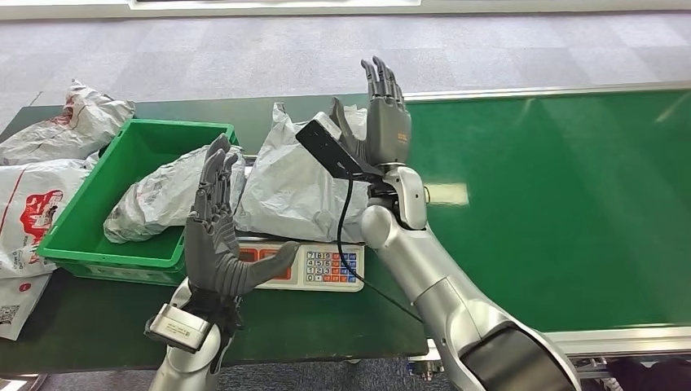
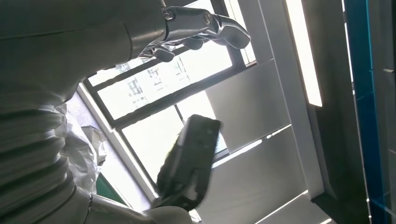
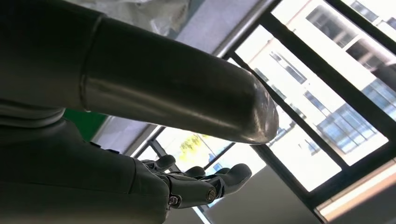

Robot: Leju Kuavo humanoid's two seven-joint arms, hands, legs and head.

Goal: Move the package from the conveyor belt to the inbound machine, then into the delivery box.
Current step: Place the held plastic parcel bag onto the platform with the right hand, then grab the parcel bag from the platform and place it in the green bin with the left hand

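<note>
A crumpled grey package [image 1: 293,187] lies on the weighing scale [image 1: 326,267], whose display and keypad show below it. A second grey package [image 1: 159,199] lies in the green delivery box [image 1: 98,204] to the left. My left hand [image 1: 216,236] is raised in front of the scale and the box's right edge, fingers spread upward, holding nothing. My right hand [image 1: 385,122] is raised just right of the package on the scale, fingers up and apart, also empty. In the left wrist view its fingers [image 2: 205,25] hang free; the right wrist view shows the thumb [image 3: 177,88] apart from the fingers [image 3: 205,182].
The green conveyor belt [image 1: 554,204] stretches to the right with a metal rail along its near edge. White printed bags [image 1: 37,208] and another bag [image 1: 77,118] lie left of and behind the box. A black cable [image 1: 346,236] hangs from the right wrist camera [image 1: 330,147].
</note>
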